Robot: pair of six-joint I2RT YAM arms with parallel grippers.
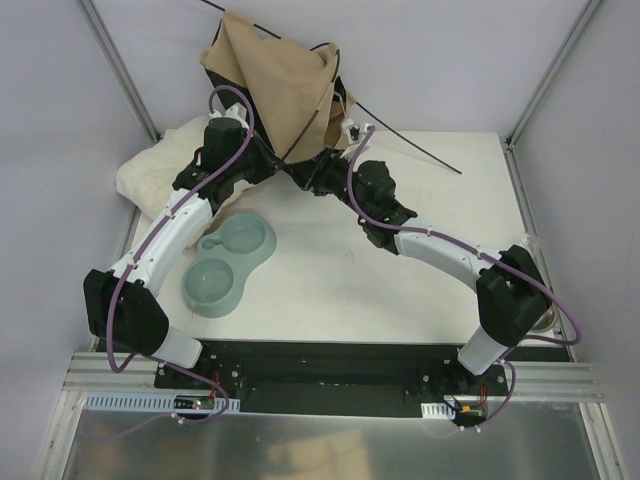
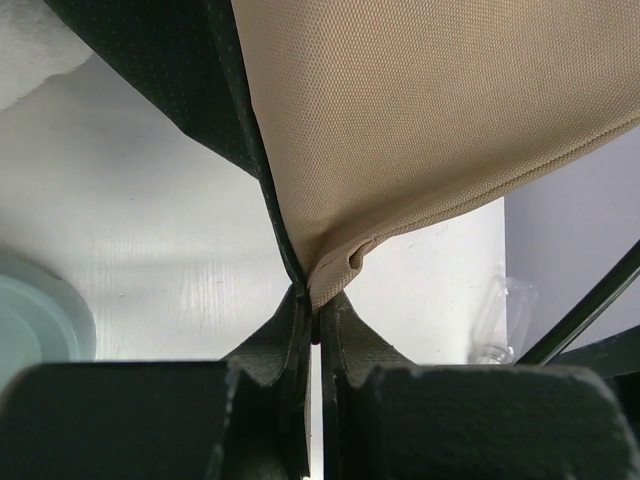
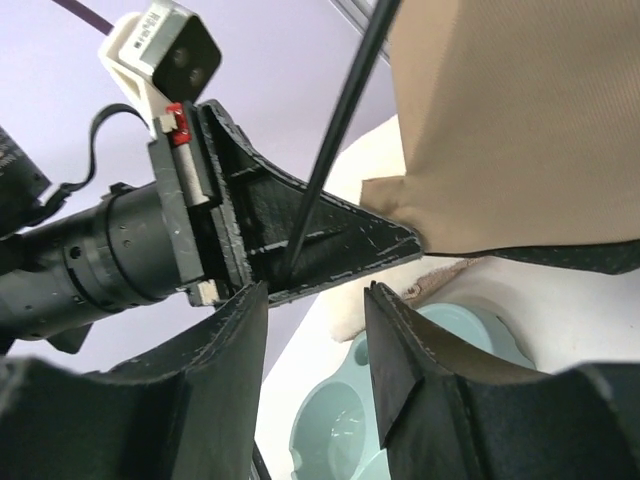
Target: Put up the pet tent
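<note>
The pet tent [image 1: 270, 85] is a crumpled tan fabric heap with a black inner panel, held up at the back of the table. A thin black pole [image 1: 410, 145] sticks out of it to the right. My left gripper [image 1: 272, 160] is shut on a bottom corner of the tan fabric [image 2: 330, 275], with the black panel [image 2: 200, 80] beside it. My right gripper [image 1: 318, 178] is open and empty. Its fingers [image 3: 410, 340] are just below the left gripper's fingers [image 3: 330, 240], where a black pole [image 3: 340, 130] and the tan corner [image 3: 480, 130] meet.
A white fluffy cushion [image 1: 150, 170] lies at the back left under the left arm. A teal double pet bowl [image 1: 228, 265] sits in front of it, also in the right wrist view [image 3: 400, 420]. A metal bowl [image 1: 545, 318] is by the right arm's elbow.
</note>
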